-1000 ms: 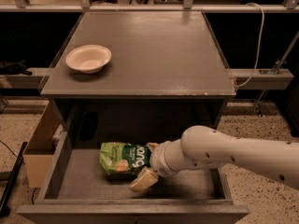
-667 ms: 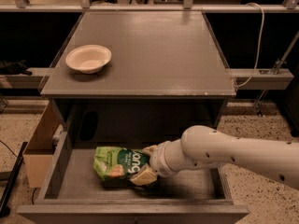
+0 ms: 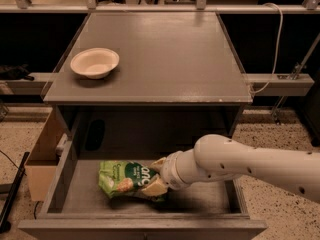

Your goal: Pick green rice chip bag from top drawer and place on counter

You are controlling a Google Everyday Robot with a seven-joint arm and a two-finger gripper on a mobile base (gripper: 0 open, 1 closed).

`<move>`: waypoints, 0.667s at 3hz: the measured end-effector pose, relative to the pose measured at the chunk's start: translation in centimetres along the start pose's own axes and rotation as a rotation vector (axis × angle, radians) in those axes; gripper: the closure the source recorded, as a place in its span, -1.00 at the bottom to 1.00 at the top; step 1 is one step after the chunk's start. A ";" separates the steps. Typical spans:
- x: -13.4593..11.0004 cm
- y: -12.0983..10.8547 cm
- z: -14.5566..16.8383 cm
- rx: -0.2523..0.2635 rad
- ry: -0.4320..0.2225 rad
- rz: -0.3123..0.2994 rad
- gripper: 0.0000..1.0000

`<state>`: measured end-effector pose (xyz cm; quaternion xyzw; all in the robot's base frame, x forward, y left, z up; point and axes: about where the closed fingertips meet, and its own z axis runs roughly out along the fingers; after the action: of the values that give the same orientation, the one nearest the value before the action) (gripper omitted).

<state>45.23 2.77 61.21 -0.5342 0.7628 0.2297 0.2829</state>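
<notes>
Speckled terrazzo floor (image 3: 280,204) and dark shelving framed a grey cabinet whose counter (image 3: 165,59) filled the far half of the view, flat and broad, the place where the task's thing would have to end up. Below it, the top drawer (image 3: 57,176) stood pulled out toward the near side, which left its shallow interior open from above, so an arm could get in without meeting the cabinet front. The robot's white arm (image 3: 250,164) came in low from the right over the drawer's right wall, probably because that side gave the shortest way to the load. On the counter's left part sat a pale bowl (image 3: 94,62), well apart from the work below and away from the counter's middle. The green rice chip bag (image 3: 125,176) lay on the drawer floor, left of centre and toward the near edge, label side up. Its long axis ran left to right across the drawer, one end pointing at the left wall and the other at the arm. The tool (image 3: 156,175) was at that right end, with one cream finger on the far side of the bag and the other on the near side, and it appeared clamped on the crinkled foil. Holding it by an end suited a flat, limp packet, though I judged the free end would sag once lifted.
</notes>
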 end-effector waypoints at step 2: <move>-0.2 0.1 -0.3 -0.009 0.006 -0.008 1.00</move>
<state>45.12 2.81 61.57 -0.5392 0.7604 0.2305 0.2791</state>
